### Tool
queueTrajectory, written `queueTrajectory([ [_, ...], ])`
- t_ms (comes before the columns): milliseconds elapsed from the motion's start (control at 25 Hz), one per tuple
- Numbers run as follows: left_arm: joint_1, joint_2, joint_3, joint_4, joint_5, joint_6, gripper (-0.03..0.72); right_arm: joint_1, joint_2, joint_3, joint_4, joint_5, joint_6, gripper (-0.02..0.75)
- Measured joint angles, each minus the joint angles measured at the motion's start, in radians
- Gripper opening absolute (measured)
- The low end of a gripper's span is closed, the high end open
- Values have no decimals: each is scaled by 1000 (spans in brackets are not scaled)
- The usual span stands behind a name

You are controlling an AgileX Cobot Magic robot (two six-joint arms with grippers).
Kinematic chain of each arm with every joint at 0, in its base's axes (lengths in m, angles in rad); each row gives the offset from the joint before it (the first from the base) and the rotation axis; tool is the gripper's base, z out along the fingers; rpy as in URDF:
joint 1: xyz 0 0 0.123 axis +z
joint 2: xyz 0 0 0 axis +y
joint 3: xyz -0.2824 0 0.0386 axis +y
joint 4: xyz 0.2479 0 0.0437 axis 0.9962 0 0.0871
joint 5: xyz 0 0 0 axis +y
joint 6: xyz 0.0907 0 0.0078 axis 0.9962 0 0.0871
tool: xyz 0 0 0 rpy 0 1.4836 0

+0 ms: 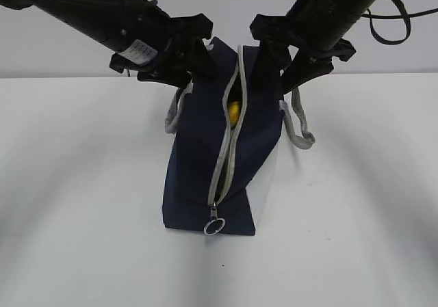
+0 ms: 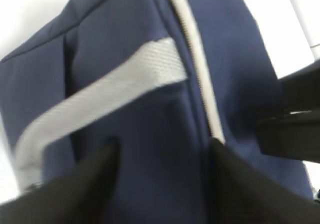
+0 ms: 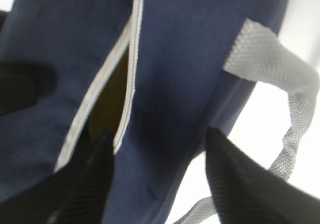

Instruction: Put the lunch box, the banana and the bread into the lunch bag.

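— Where is the lunch bag (image 1: 205, 156) seen?
— Upright on the table (image 1: 82, 184); its far end is flanked by the left gripper (image 1: 183, 66) and right gripper (image 1: 291, 64), fingers spread astride fabric; banana (image 1: 233, 111) glimpsed inside; ring pull (image 1: 214, 225) nearest.

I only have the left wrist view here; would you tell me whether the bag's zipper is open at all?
Observer: Yes, the exterior view shows the zipper gaping along its upper part.
Operator: Is anything visible inside?
Observer: Something yellow, likely the banana, shows through the gap.
Operator: Where is the ring pull?
Observer: The ring pull hangs at the low near end of the lunch bag, just above the table.
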State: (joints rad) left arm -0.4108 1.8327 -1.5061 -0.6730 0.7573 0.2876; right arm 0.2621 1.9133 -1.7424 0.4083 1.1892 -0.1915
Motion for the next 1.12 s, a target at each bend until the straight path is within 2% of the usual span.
queueTrajectory([
  [40,6,-4,0,7,14,-1,477,0,0,0,2,4,0,473],
  [120,24,-25,0,22,44,0,514,0,-14,0,2,10,-2,503],
  [280,38,-100,0,86,63,5,519,0,-106,28,6,2,-37,505],
  [480,38,-171,2,128,101,16,519,0,-259,158,57,-59,-122,505],
  [600,38,-202,45,133,104,25,519,0,-346,302,165,-110,-246,501],
  [840,38,-305,240,134,55,52,519,0,-510,625,433,-203,-538,498],
  [1120,38,-466,396,134,26,75,494,0,-559,926,721,-195,-926,498],
])
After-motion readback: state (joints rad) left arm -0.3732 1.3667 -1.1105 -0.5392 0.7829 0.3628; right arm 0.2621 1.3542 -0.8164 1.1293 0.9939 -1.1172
